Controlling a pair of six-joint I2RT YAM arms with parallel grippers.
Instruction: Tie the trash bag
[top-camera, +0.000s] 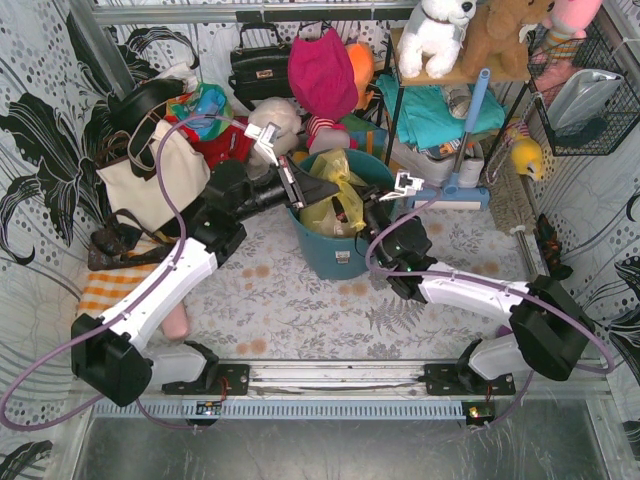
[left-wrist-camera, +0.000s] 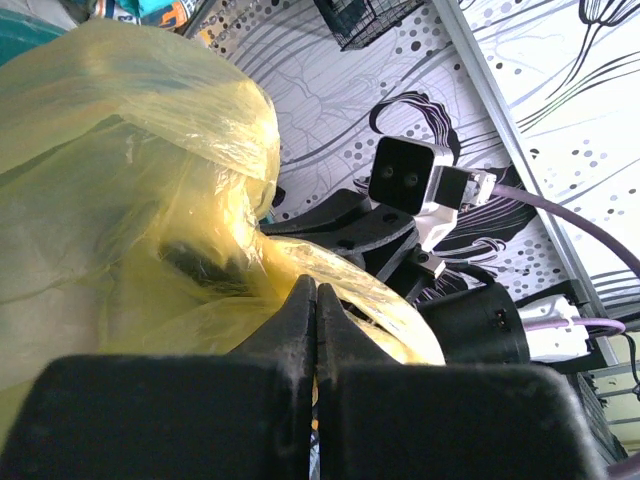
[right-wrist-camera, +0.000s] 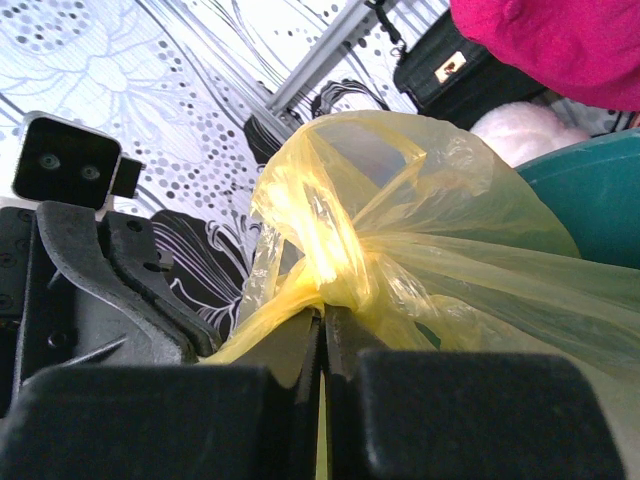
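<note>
Round teal plastic bin holds the thin translucent yellow plastic trash bag, its lower part hidden inside. Right gripper is clamped on a twisted yellow strand; left gripper, jaws together, meets the film, any pinch unclear

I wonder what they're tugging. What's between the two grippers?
The yellow bag in the bin, with the left gripper and right gripper both shut on it; the top view shows it.

Bright, even light; trash bag glows backlit; foreground blurred.
</note>
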